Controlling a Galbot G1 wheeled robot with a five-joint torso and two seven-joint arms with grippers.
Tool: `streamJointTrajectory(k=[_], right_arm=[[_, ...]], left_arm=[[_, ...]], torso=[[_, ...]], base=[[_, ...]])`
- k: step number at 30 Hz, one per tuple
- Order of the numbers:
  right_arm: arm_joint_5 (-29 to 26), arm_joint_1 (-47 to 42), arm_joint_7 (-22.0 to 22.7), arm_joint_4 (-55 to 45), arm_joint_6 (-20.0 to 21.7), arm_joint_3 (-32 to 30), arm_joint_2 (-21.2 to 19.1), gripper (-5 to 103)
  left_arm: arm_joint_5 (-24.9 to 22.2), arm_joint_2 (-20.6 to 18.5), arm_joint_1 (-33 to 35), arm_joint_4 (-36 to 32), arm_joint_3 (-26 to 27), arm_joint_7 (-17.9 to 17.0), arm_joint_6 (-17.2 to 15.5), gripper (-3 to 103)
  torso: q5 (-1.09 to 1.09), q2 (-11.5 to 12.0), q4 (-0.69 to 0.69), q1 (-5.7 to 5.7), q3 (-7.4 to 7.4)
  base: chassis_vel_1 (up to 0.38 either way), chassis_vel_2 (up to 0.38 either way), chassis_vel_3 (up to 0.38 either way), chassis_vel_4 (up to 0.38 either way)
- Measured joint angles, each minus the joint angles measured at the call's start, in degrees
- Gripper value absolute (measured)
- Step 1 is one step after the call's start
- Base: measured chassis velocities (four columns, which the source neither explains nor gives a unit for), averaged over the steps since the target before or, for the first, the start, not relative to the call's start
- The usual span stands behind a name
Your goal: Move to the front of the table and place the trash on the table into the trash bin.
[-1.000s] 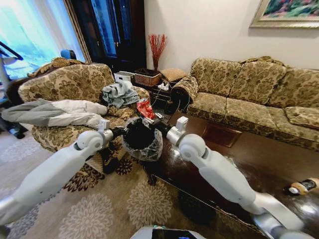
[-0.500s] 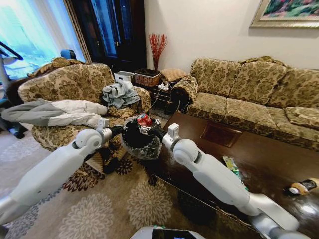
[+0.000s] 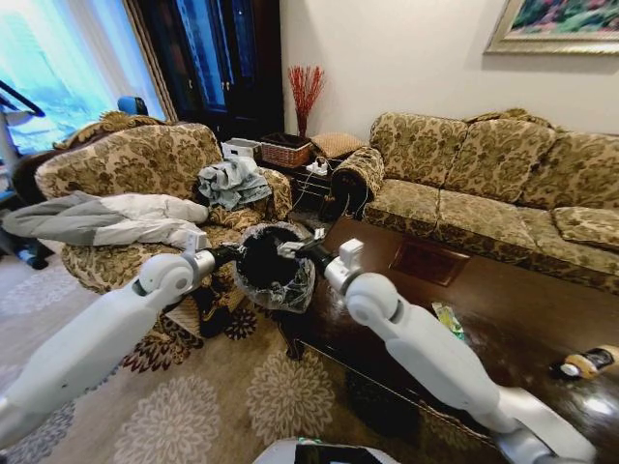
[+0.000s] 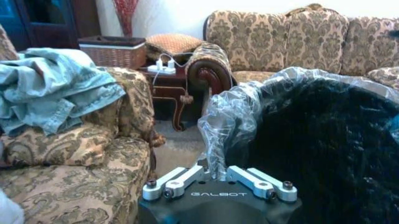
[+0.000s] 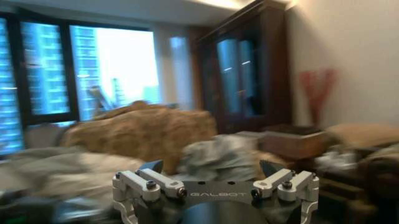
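Right gripper [image 3: 290, 247], at the centre of the head view, sits over the mouth of the trash bin [image 3: 274, 271]; in the right wrist view its jaws stand spread wide with nothing between the fingertips [image 5: 151, 166]. Its arm runs as a long white diagonal from the lower right corner of the frame up to the bin, elbow and wrist nearly in line, passing above the near left corner of the table [image 3: 503, 319]. Left gripper [image 3: 230, 255] reaches in from the lower left corner, forearm rising toward the centre, and is closed on the bin's rim; in the left wrist view the fingers pinch a fold of the crinkly translucent plastic bag [image 4: 232, 116] that lines the black bin, whose dark interior occupies the right half of that frame. Held so, the bin hangs just off the table's left end, above the floral carpet [image 3: 193, 406]. On the glossy dark tabletop a long green wrapper [image 3: 446, 319] lies right of centre beside the right forearm, and a tan-orange bottle-like piece [image 3: 586, 362] rests near the right edge of the frame. Behind the bin an armchair [image 3: 145, 164] at the upper left carries heaped clothing, and a patterned sofa [image 3: 484, 174] spans the upper right.
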State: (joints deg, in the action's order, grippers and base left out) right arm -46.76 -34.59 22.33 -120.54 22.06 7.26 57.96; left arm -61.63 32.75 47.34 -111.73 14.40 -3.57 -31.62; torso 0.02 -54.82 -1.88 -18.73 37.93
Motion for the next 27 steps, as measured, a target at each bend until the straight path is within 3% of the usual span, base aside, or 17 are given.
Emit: streamJointTrajectory(k=[3,6,10,15,19,27], right_arm=[[3.64,-3.07,-1.01,-1.37,0.44,-4.26,-2.80,100],[9.09,-12.53,-0.16,-2.96,3.71,-13.22,-7.15,100],[11.15,-19.68,0.04,-2.45,3.99,-20.12,-8.26,100],[11.71,-25.70,-0.98,-1.71,4.36,-29.17,-7.59,100],[12.29,-32.18,-4.27,-2.45,4.50,-37.11,-5.01,100],[15.61,-40.53,-7.01,-4.51,3.78,-41.04,-1.52,100]], left_arm=[[0.05,-0.10,2.01,-1.05,1.57,0.09,1.08,2],[0.89,0.86,4.43,-2.50,3.19,-0.03,1.72,2],[1.62,2.29,5.03,-3.48,3.23,-0.73,1.73,2],[2.24,3.28,5.98,-4.98,3.32,-1.38,1.73,2],[2.21,3.34,7.61,-6.04,3.97,-2.25,1.97,2],[2.81,3.23,9.07,-7.11,4.26,-2.46,2.13,2]], torso=[[-0.03,0.00,0.00,0.00,0.00],[0.01,-0.01,0.03,0.01,-0.01],[0.00,-0.01,0.04,0.00,0.00],[-0.02,-0.01,0.02,0.00,0.00],[-0.01,-0.01,0.02,0.00,0.00],[-0.02,-0.01,0.02,0.01,0.00]], base=[[0.000,0.000,0.000,0.000],[0.000,0.000,0.000,0.000],[0.000,0.000,0.000,0.000],[0.000,0.000,0.000,0.000],[0.000,0.000,0.000,0.000],[-0.056,-0.048,-0.055,-0.055]])
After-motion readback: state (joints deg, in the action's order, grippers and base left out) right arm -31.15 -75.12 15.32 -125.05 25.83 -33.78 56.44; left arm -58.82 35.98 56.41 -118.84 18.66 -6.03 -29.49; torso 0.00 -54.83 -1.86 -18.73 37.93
